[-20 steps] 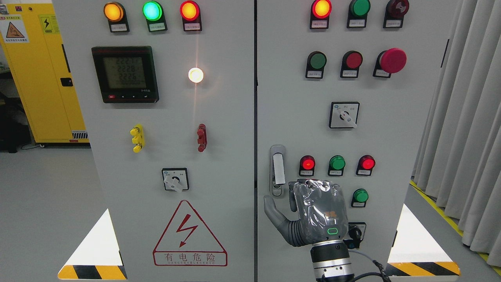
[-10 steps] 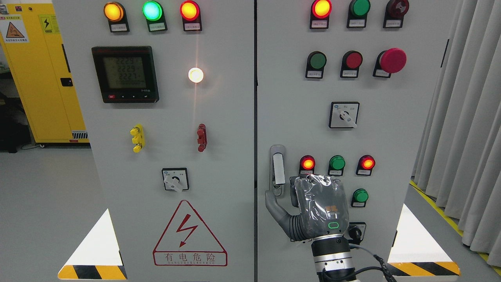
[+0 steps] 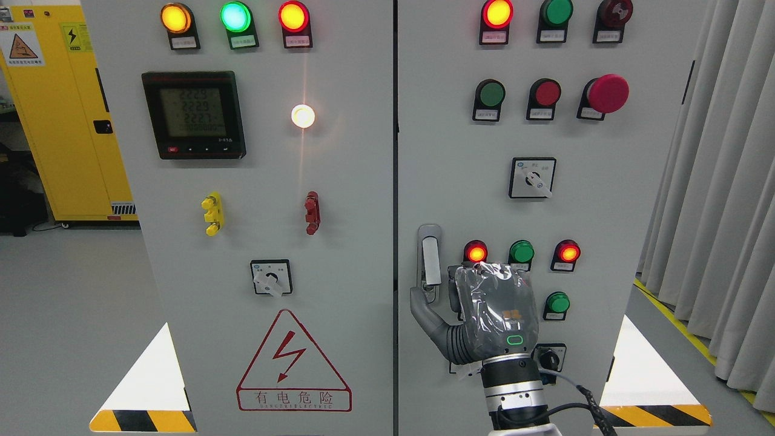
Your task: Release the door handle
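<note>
The silver door handle (image 3: 430,260) stands upright on the left edge of the right cabinet door (image 3: 460,151). My right hand (image 3: 484,312), wrapped in clear plastic, comes up from the bottom edge with its back to the camera, just right of and below the handle. Its thumb (image 3: 422,312) is spread to the left, and the tip lies by the keyhole at the handle's foot. The other fingers are curled down toward the palm beside the handle and do not close around it. The handle's lever shows in full. My left hand is out of view.
Red and green indicator lamps (image 3: 521,251) and a small rotary switch (image 3: 550,358) crowd the panel around my hand. A red mushroom button (image 3: 607,93) sits higher up. The left door (image 3: 266,200) carries a meter and a warning triangle. Curtains (image 3: 720,181) hang at the right, and a yellow cabinet (image 3: 66,121) stands at the far left.
My right hand has risen along the panel, and the thumb tip has come up from below the handle plate to its lower end. The handle has not moved.
</note>
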You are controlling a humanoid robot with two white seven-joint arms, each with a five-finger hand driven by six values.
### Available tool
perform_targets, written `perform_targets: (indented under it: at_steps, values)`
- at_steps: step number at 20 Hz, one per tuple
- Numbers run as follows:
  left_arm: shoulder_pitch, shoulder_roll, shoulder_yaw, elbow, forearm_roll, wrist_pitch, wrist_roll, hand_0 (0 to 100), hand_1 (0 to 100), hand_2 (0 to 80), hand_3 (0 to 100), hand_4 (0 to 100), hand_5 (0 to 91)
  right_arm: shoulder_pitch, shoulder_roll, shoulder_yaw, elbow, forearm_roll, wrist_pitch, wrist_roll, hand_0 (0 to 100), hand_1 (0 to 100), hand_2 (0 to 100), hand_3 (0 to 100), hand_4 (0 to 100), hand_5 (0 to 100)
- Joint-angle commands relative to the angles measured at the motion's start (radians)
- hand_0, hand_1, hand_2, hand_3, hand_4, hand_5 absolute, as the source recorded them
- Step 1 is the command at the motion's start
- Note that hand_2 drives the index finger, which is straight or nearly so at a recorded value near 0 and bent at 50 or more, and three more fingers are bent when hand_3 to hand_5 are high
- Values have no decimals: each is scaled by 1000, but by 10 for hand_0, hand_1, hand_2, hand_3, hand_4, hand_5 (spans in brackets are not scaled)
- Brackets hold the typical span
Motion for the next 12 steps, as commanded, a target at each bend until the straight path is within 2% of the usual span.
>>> perform_targets:
  at_steps: [1, 12]
  values:
    - [0, 0, 0, 0, 0, 0, 0, 120, 556, 0, 0, 0, 0, -12, 3, -4, 21, -1, 0, -1, 349, 306, 942, 1000, 1000, 1000]
    - [0, 0, 0, 0, 0, 0, 0, 120, 556, 0, 0, 0, 0, -18, 2, -4, 23, -4, 20, -2, 373, 313, 940, 1000, 1000, 1000]
